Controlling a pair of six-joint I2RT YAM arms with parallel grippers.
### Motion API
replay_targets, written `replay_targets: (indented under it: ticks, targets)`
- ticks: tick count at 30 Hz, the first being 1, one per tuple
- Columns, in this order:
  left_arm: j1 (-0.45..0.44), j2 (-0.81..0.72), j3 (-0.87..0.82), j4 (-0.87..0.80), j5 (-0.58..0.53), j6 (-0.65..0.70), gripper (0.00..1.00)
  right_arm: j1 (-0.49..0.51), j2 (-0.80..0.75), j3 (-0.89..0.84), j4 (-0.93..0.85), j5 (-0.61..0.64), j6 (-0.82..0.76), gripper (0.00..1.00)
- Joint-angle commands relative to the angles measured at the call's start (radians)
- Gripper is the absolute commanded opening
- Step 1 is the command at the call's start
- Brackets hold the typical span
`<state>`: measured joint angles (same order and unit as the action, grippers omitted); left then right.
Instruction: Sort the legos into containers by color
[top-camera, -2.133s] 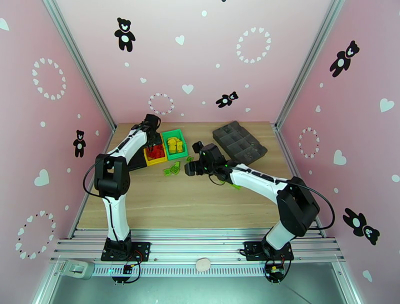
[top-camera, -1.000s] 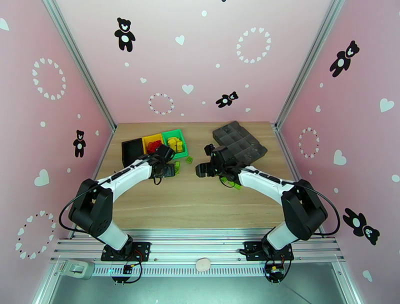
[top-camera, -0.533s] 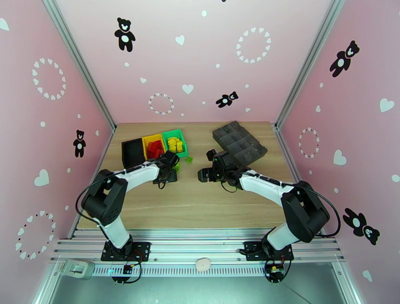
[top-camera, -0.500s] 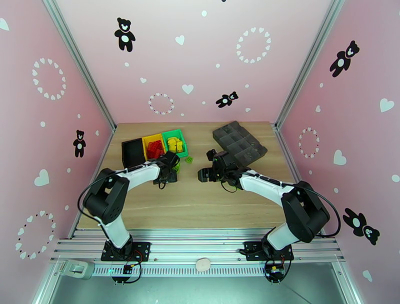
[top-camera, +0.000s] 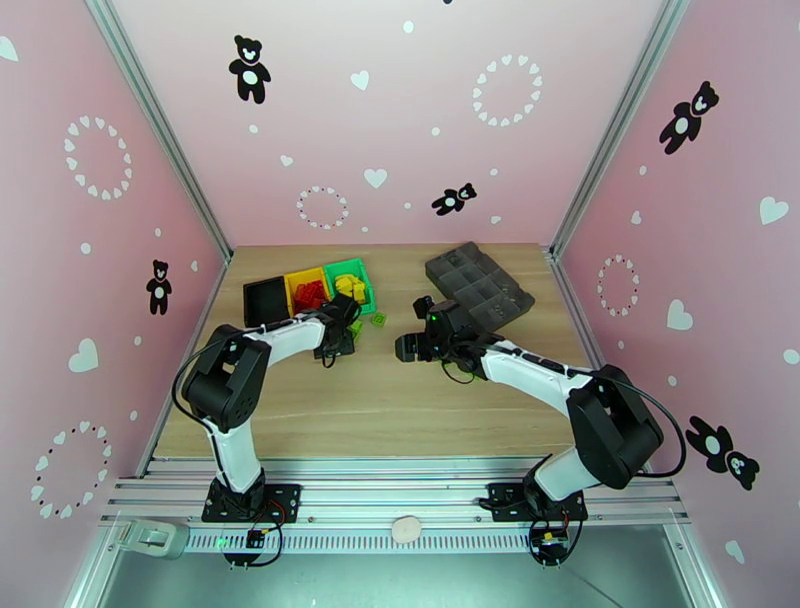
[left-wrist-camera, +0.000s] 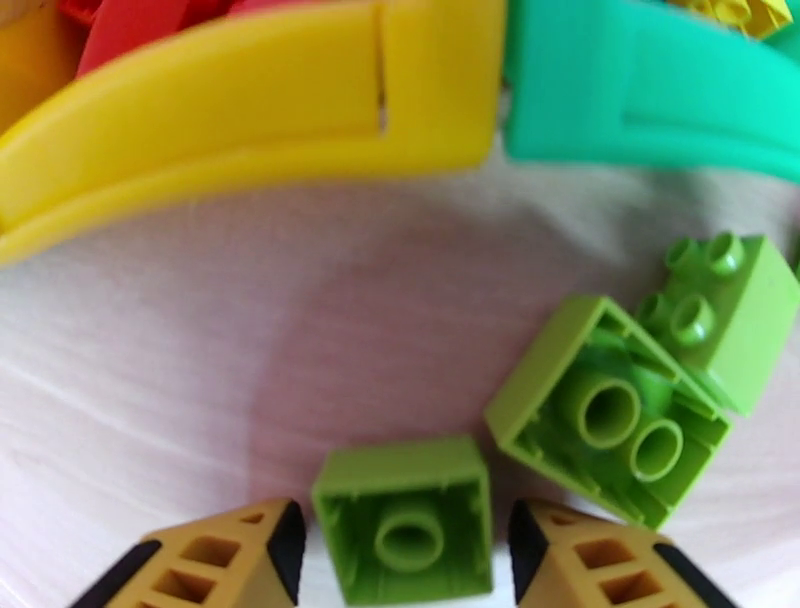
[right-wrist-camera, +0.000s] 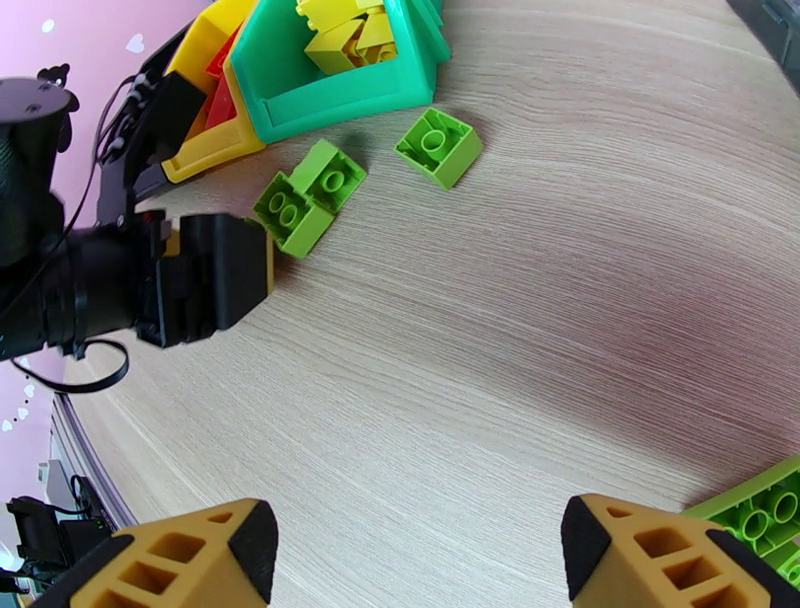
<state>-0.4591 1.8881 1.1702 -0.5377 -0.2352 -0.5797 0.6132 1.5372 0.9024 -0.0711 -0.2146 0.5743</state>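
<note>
Sorting looks well advanced but unfinished. Of the three bins in a row at the far left of the worktop (top-camera: 400, 410), the yellow bin (top-camera: 292, 283) holds red bricks (top-camera: 310, 295) and the green bin (right-wrist-camera: 330, 100) holds yellow bricks (right-wrist-camera: 345, 35). The black bin (top-camera: 265, 300) shows nothing inside that I can make out. By elimination it is probably meant for the green ones.

What is left is a handful of green bricks loose on the wood just in front of the bins: a double brick (right-wrist-camera: 308, 195), a single brick (right-wrist-camera: 438, 147), another at the right arm's side (right-wrist-camera: 765, 515), and a small upturned brick (left-wrist-camera: 400, 490). The left tool (left-wrist-camera: 400, 545) straddles that small brick, its pads just beside the walls with no clear pressure yet, so I read it as released. The right tool (right-wrist-camera: 415, 545) hangs spread wide above bare wood, gripping nothing.

The booth has pink walls (top-camera: 400, 120) printed with black bears and white hearts. The worktop is pale wood grain, with a grey divided tray (top-camera: 478, 285) at the back right.
</note>
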Motion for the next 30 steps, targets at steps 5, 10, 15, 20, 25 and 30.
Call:
replay_targets:
  ticks: [5, 10, 15, 20, 25, 30]
  targets:
    - [0.015, -0.001, 0.031, -0.003, 0.014, 0.006, 0.36, -0.001, -0.031, -0.003, 0.013, -0.015, 0.008, 0.79]
    - [0.012, -0.1, -0.018, -0.03, 0.001, 0.005, 0.26, 0.0, -0.024, 0.0, 0.023, -0.024, 0.013, 0.79]
    - [0.021, -0.229, -0.049, -0.086, -0.051, 0.013, 0.25, 0.022, 0.004, 0.03, 0.029, -0.035, 0.014, 0.78]
    - [0.095, -0.326, -0.037, -0.122, -0.063, 0.037, 0.25, 0.074, 0.051, 0.102, 0.02, -0.041, 0.007, 0.78]
    - [0.23, -0.391, -0.007, -0.13, -0.025, 0.063, 0.26, 0.142, 0.11, 0.204, -0.003, -0.037, -0.005, 0.77]
    - [0.384, -0.375, 0.065, -0.125, 0.042, 0.084, 0.28, 0.194, 0.164, 0.283, -0.019, -0.039, -0.011, 0.77]
